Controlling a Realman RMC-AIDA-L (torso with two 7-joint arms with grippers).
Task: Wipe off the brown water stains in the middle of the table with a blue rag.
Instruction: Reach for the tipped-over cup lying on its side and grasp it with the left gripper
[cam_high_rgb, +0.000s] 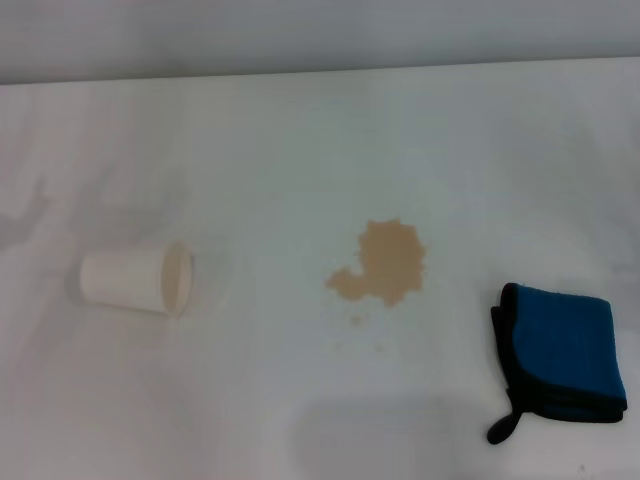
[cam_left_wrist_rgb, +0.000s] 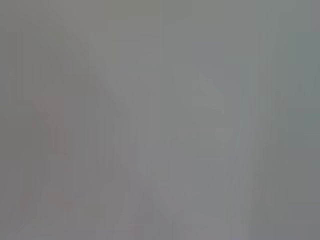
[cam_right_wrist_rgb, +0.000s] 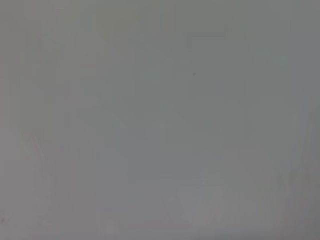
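Note:
The brown water stains lie near the middle of the white table, a tan blotch with a smaller lobe on its left and tiny specks in front. The blue rag, folded square with black edging and a black loop tail, lies flat at the right front, apart from the stains. Neither gripper shows in the head view. Both wrist views show only a plain grey surface, with no fingers and no objects.
A white paper cup lies on its side at the left, its mouth facing right toward the stains. The table's far edge runs along the top of the head view.

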